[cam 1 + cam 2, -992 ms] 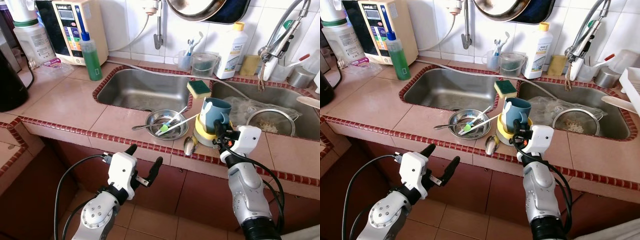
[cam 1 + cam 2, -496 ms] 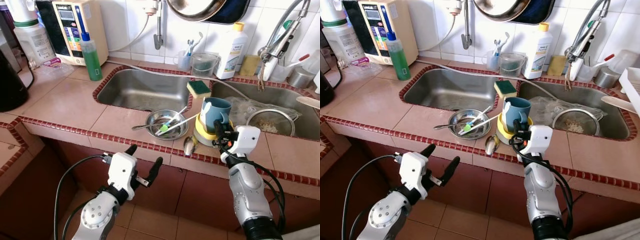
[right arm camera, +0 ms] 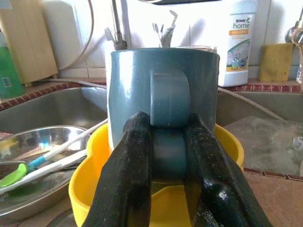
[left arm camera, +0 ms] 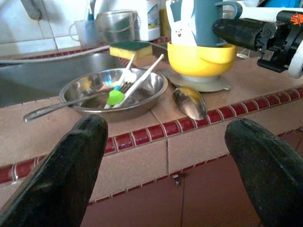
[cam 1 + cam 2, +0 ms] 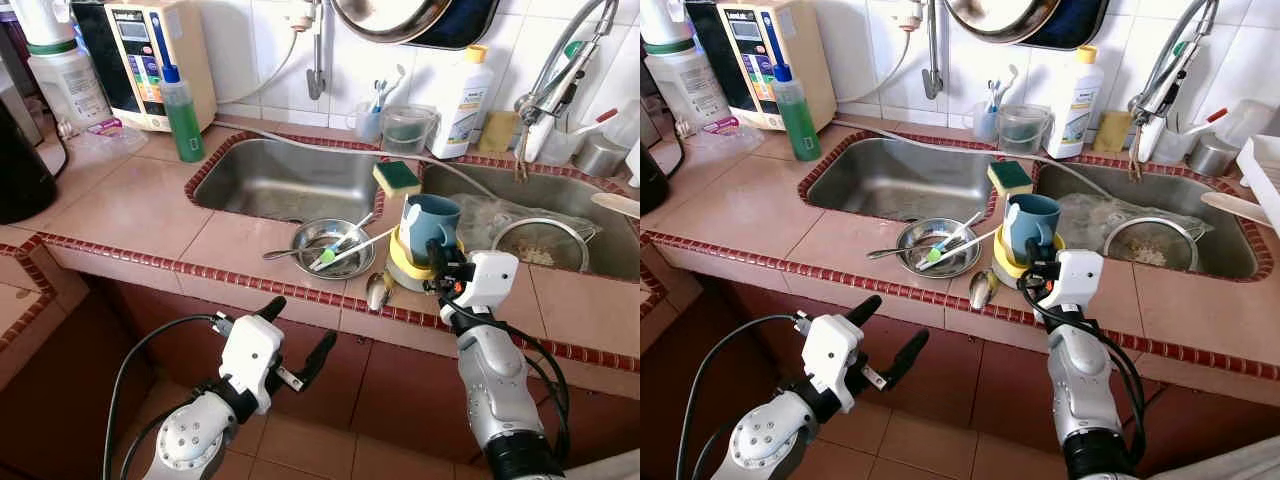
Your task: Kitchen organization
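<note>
Right wrist view puts the right hand (image 3: 166, 156) at the blue mug (image 3: 163, 99), its two black fingers (image 3: 128, 161) pinched on either side of the mug's handle. The mug stands upright inside a yellow bowl (image 3: 227, 142), directly ahead of the hand, and the bowl rests on the tiled tabletop (image 5: 140, 200) at the strip between the two sinks. Just beyond the mug lies a yellow-and-green sponge (image 5: 397, 177). To the hand's left, a spoon (image 5: 377, 290) lies bowl-up near the tabletop's red-tiled edge, and beside it sits a shallow steel dish (image 5: 333, 247) holding a fork and a white utensil with a green tip, their handles sticking out over the rim. To the hand's right, a metal strainer (image 5: 545, 245) sits in the right-hand sink on crumpled clear plastic. A white detergent bottle (image 5: 464, 102) stands against the tiled wall behind.

The left hand (image 5: 292, 340) hovers a little above the tabletop's height, out in front of its edge, fingers spread wide and holding nothing; from its wrist the dish and spoon lie straight ahead.
</note>
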Robot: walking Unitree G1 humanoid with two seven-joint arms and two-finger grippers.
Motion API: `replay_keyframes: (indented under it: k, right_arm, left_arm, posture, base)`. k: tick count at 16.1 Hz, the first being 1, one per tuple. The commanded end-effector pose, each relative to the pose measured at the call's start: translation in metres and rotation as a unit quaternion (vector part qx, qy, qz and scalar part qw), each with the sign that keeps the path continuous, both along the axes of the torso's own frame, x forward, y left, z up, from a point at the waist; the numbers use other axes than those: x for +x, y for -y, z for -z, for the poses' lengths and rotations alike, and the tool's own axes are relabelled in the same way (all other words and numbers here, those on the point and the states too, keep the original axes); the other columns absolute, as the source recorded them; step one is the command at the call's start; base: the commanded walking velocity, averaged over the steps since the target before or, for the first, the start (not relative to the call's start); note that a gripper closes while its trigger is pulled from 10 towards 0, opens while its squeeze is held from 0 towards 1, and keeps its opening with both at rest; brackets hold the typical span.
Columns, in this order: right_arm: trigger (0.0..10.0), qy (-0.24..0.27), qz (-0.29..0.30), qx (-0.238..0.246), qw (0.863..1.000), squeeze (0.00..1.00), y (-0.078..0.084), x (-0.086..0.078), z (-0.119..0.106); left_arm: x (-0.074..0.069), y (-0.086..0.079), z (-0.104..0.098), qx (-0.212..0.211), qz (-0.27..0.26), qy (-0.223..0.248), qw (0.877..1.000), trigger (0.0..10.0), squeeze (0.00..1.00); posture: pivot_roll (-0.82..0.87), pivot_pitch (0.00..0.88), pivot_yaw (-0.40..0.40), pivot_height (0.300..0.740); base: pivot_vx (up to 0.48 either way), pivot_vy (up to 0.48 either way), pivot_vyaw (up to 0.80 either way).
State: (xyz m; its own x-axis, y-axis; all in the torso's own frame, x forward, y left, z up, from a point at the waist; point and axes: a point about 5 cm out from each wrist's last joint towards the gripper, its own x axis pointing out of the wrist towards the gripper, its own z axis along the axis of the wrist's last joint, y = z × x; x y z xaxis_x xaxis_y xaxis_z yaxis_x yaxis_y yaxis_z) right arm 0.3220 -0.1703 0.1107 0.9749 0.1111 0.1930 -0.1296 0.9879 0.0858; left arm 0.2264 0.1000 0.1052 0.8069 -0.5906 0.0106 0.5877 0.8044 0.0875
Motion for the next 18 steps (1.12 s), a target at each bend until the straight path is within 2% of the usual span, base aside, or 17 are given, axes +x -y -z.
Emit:
replay_keyframes:
  k: [1,2,3,6,12,14,16,18]
  right_arm:
    - [0.6,0.037,-0.01,-0.015,0.999,0.0,-0.002,0.002,-0.014]
    - [3.6,0.041,-0.011,-0.019,0.999,0.0,-0.002,0.001,-0.016]
    - [10.0,0.052,-0.005,-0.022,0.998,0.0,0.0,0.0,-0.02]
    - [10.0,0.069,-0.002,-0.022,0.997,0.0,0.003,-0.001,-0.027]
    - [10.0,0.124,-0.002,-0.035,0.992,0.0,0.004,0.001,-0.058]
    - [10.0,0.148,-0.021,-0.058,0.987,0.0,0.0,0.002,-0.072]
    - [10.0,0.151,-0.028,-0.069,0.986,0.0,-0.002,0.001,-0.075]
    - [10.0,0.153,-0.03,-0.07,0.985,0.0,-0.002,0.0,-0.077]
  left_arm:
    - [0.001,0.002,-0.005,0.003,0.007,0.008,1.0,10.0,0.0]
    - [0.001,0.002,-0.005,0.003,0.007,0.008,1.0,10.0,0.0]
    - [0.002,0.0,-0.005,0.005,0.005,0.008,1.0,10.0,0.0]
    - [0.004,-0.003,-0.006,0.007,0.0,0.009,1.0,10.0,0.0]
    - [0.011,-0.007,-0.01,-0.005,-0.014,0.011,1.0,10.0,0.0]
    - [0.027,-0.017,-0.02,-0.027,-0.046,0.02,0.998,10.0,0.0]
    - [0.041,-0.031,-0.026,-0.024,-0.084,0.031,0.996,10.0,0.0]
    - [0.045,-0.034,-0.031,-0.03,-0.09,0.038,0.995,10.0,0.0]
  posture:
    - [-0.1,0.0,0.002,0.74]
    - [-0.1,0.0,0.003,0.74]
    - [-0.1,0.0,0.002,0.74]
    - [-0.1,0.0,0.004,0.74]
    - [-0.11,0.0,0.006,0.74]
    - [-0.11,0.0,0.001,0.74]
    - [-0.11,0.0,-0.002,0.74]
    - [-0.11,0.0,-0.002,0.74]
  base:
    - [0.0,0.0,0.0]
    - [0.0,0.0,0.0]
    - [0.0,0.0,0.0]
    - [0.0,0.0,0.0]
    - [0.0,0.0,0.0]
    - [0.0,0.0,0.0]
    - [0.0,0.0,0.0]
    - [0.0,0.0,0.0]
